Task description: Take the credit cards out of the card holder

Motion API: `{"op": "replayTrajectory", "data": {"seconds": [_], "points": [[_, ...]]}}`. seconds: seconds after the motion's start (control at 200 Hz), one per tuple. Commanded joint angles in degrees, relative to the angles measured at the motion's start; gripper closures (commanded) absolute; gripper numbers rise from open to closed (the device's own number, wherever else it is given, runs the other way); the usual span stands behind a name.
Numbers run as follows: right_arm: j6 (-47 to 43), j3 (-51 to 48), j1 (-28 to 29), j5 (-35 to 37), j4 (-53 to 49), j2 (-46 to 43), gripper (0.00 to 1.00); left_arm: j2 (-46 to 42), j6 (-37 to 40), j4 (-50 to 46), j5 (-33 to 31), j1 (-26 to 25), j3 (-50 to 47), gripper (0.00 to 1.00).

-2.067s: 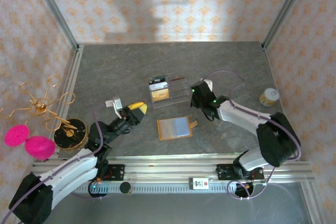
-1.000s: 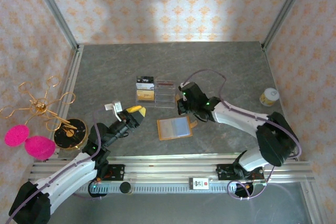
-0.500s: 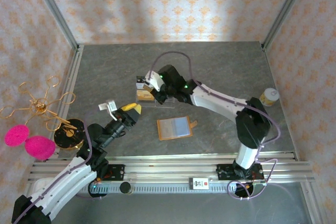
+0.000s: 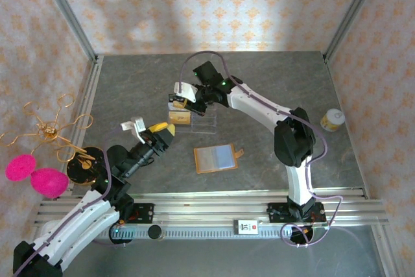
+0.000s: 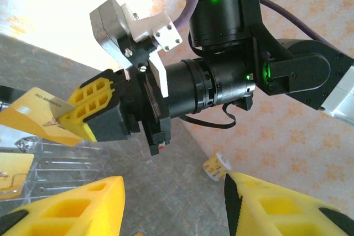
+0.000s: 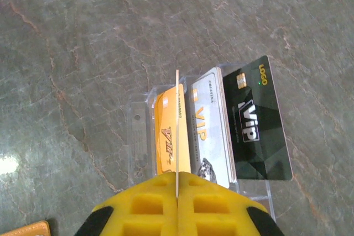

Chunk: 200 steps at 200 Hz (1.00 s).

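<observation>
The right arm (image 4: 259, 105) rises from its base at the near edge of the desk (image 4: 285, 69), bends sharply at the elbow, and stretches in a long diagonal toward the far left, with the wrist over the middle of the desk. Its right fingers (image 6: 138, 203) are pressed together on a thin credit card (image 6: 177, 125), seen edge-on from the wrist and held upright just above a clear stand (image 6: 138, 120). A yellow card (image 6: 166, 136), a pale card (image 6: 210, 120) and a black card (image 6: 257, 125) lean side by side in the stand's slots. From the left wrist camera the gripped credit card shows a yellow face, sticking out beyond the yellow fingertips. The left arm (image 4: 84, 212) reaches from the near-left corner at a low slant, its wrist pointing toward the stand and stopping short of it. The left fingers (image 5: 72, 208) are spread apart with nothing between them. The card holder (image 4: 216, 158) lies open and flat between the stand and the near edge, grey-blue sleeves facing up and its small tab on the right, apart from both arms. A small can (image 4: 332, 119) stands by the right edge.
</observation>
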Motion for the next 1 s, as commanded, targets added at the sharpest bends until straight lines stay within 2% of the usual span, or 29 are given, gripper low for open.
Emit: {"op": "replayTrajectory", "data": {"seconds": [0.0,0.345,0.996], "points": [[-4.7,3.8,0.0,-2.5,-4.4,3.5,1.0,0.2,3.8,-3.3,-3.0,0.3,3.0,0.5],[-1.4,4.4,0.1,0.5,1.8,7.3,1.0,2.8,7.3,-4.5,-4.5,0.4,4.7,0.49],[0.0,6.7,2.5,7.0,2.0,12.3,1.0,2.8,7.4,-4.0,-3.7,0.8,4.0,0.49]]}}
